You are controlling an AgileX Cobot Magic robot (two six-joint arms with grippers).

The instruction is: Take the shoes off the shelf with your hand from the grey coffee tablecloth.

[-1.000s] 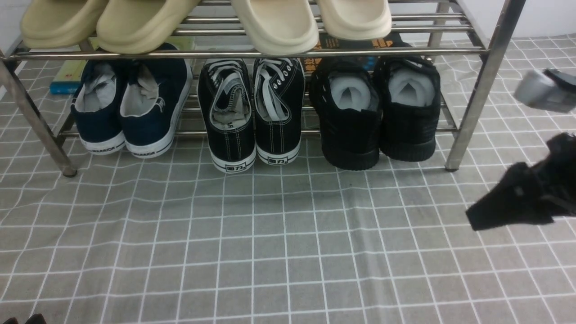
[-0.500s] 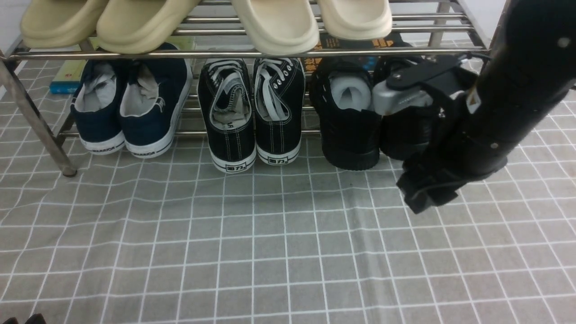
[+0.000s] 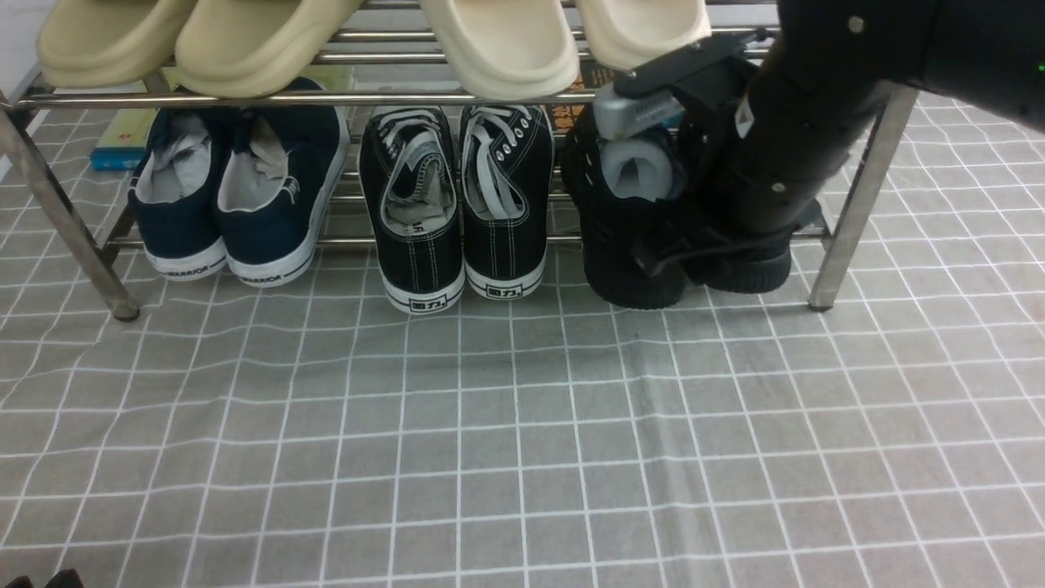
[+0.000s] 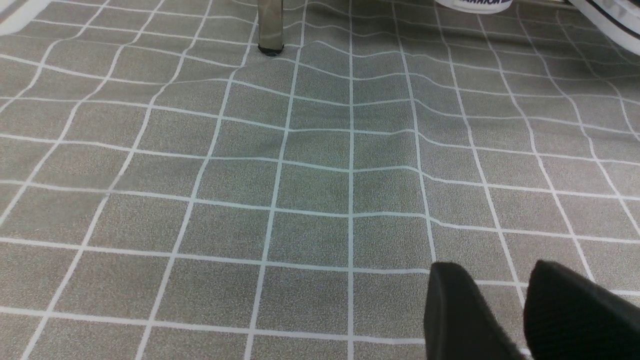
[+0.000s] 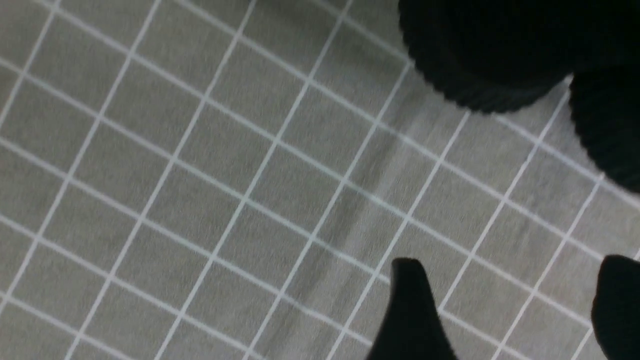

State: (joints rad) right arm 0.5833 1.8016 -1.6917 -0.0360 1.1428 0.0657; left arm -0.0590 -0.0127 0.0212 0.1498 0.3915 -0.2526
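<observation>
Shoes, black knit pair (image 3: pixel 627 261): on the rack's lower tier, nearest its right-hand leg. Right pincer (image 5: pixel 512 262): released, jaws wide apart, nothing between the tips; it reaches in front of the pair, and dark-on-dark overlap leaves contact undetermined. The right arm (image 3: pixel 849 106) hides much of the right shoe. Left pincer (image 4: pixel 496 265): narrowly parted, tips apart, empty, low over the cloth.

Surface: grey-taupe cloth (image 3: pixel 490 425) with a thin white grid. Lines wavy under the rack (image 3: pixel 849 237) and towards its left side; a soft crease runs in front of the black pair. Rack is shiny steel tube, slanted legs standing on the cloth. Beyond it, a pale wall (image 3: pixel 28 28).

Beside the black pair, same tier: canvas sneakers (image 3: pixel 420 253), black with white laces; farther left, navy shoes (image 3: pixel 269 220). Upper tier: yellowish clogs (image 3: pixel 245 53) on the left, cream clogs (image 3: pixel 522 49) to their right.

Writing: WARRIOR on the navy heels; 回力 in a frame on the canvas heels. Orange lettering on a dark box (image 3: pixel 567 114) behind, not legible. Small pale label (image 3: pixel 744 117) on the arm, unreadable.

Orientation: black pair upright, heels towards the camera, toes pointing back under the upper tier. Long axis runs roughly front to back, the left shoe's toe veering slightly left. Pale grey stuffing (image 3: pixel 637 167) shows in that shoe's opening.
</observation>
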